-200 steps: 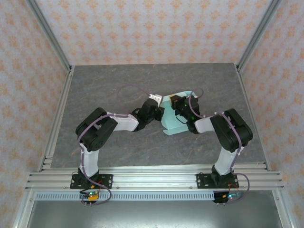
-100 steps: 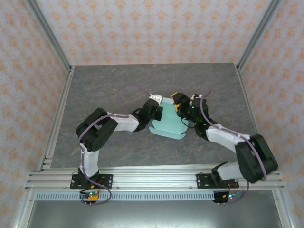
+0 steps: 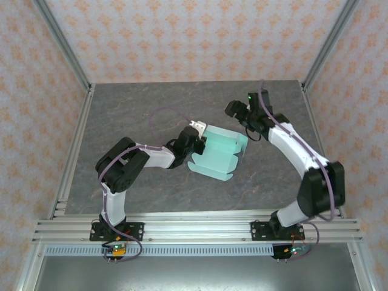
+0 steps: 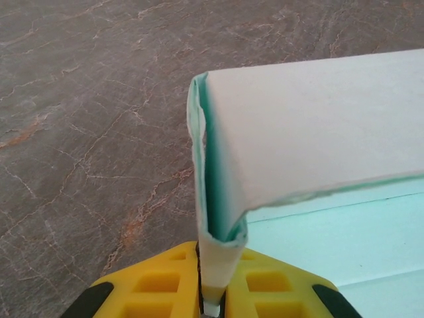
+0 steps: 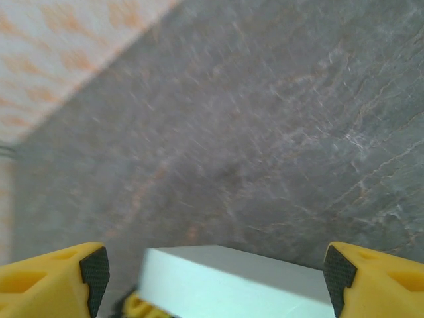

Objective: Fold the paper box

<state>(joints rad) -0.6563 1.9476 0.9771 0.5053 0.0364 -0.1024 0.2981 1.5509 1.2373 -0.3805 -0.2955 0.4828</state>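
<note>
Top view: pale mint-blue paper box (image 3: 219, 153) just right of centre on a grey marbled tabletop (image 3: 133, 109), partly folded, one long panel raised along its upper edge, tabbed flap toward the lower edge. Left end effector (image 3: 197, 138) at the box's left end, clenched on a folded edge of the card. Right end effector (image 3: 234, 110) up and right of centre, near the box but apart from it, released, jaws spread wide, holding nothing.

Left wrist view: yellow fingers (image 4: 159, 281) at bottom centre, pinched tight on a doubled fold of the paper box (image 4: 311, 126), panel stretching to the right edge, tabletop (image 4: 99, 99) behind.

Right wrist view: yellow fingertips (image 5: 53, 278) in both lower corners, pale edge of the paper box (image 5: 232, 281) low between them, untouched, blurred tabletop (image 5: 265, 132) beyond.
</note>
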